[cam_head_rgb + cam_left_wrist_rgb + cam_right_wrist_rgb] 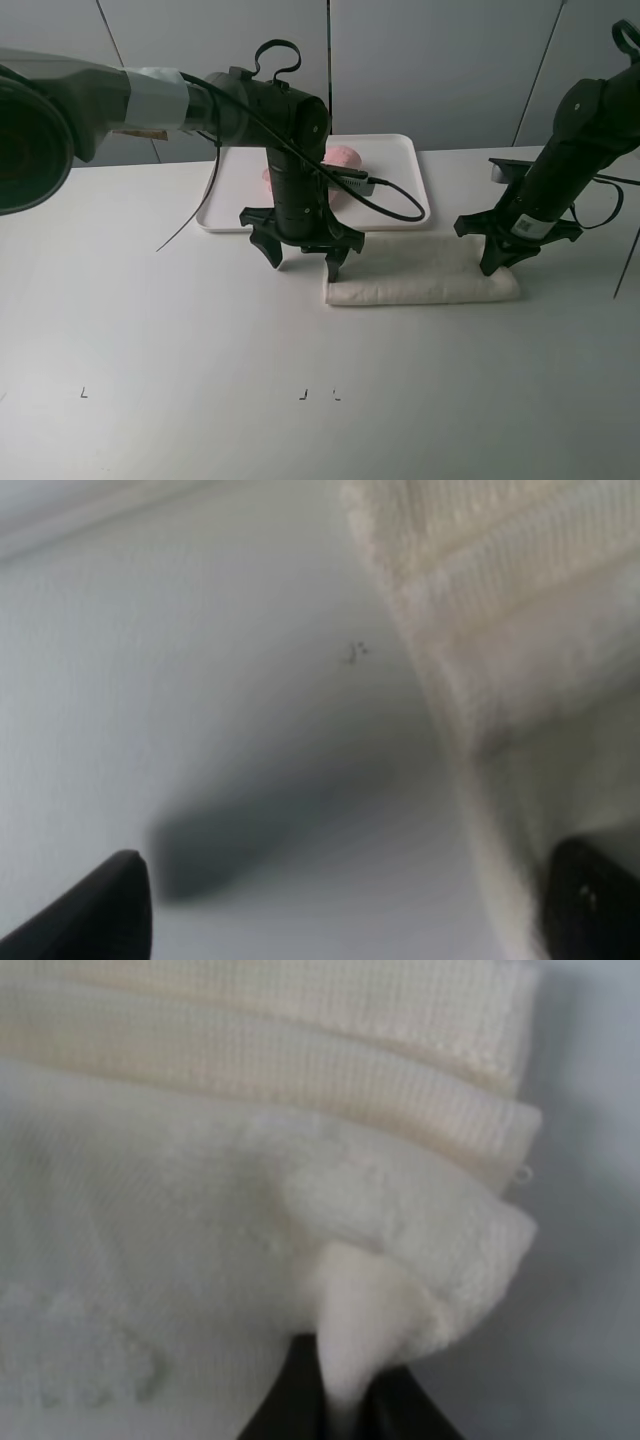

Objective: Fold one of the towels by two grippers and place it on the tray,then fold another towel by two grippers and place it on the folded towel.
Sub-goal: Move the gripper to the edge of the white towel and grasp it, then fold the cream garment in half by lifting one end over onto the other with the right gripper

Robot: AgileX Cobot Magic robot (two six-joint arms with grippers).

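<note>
The cream-white towel (420, 280) lies folded into a long strip on the table in front of the tray (400, 150). My right gripper (497, 262) stands at the strip's right end. In the right wrist view it (342, 1400) is shut on a pinched-up fold of the cream towel (300, 1210). My left gripper (305, 262) is open at the strip's left end. One fingertip (590, 900) stands at the cream towel's (500, 630) edge and the other (100, 910) over bare table. The pink towel (343, 158) sits on the tray, partly hidden by the left arm.
A black cable (400, 210) from the left arm loops over the tray's front right part. Small dark marks (303, 394) dot the white table near its front edge. Grey wall panels stand behind the table.
</note>
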